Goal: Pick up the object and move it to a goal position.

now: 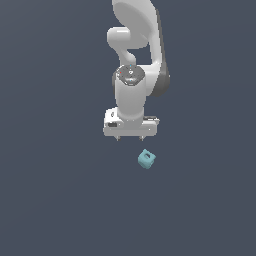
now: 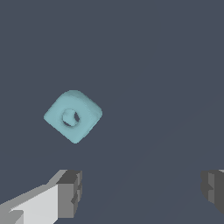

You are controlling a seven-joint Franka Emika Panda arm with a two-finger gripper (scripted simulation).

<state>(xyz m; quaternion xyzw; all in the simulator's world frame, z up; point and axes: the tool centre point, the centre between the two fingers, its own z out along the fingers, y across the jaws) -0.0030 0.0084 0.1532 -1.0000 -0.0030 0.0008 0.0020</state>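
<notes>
The object is a small teal block (image 1: 147,159) with rounded edges and a recess on its upper face, lying on the dark grey floor. In the wrist view the block (image 2: 73,116) shows a round recess and sits turned like a diamond. My gripper (image 1: 130,138) hangs over the floor, just beyond and to the exterior view's left of the block, apart from it. It is open and empty: in the wrist view the gripper (image 2: 142,192) has its two fingertips (image 2: 70,192) wide apart with bare floor between them. The block lies outside the gap.
The white arm (image 1: 132,60) rises from the gripper toward the top of the exterior view. The dark grey floor (image 1: 55,200) spreads flat around it. No goal marker shows.
</notes>
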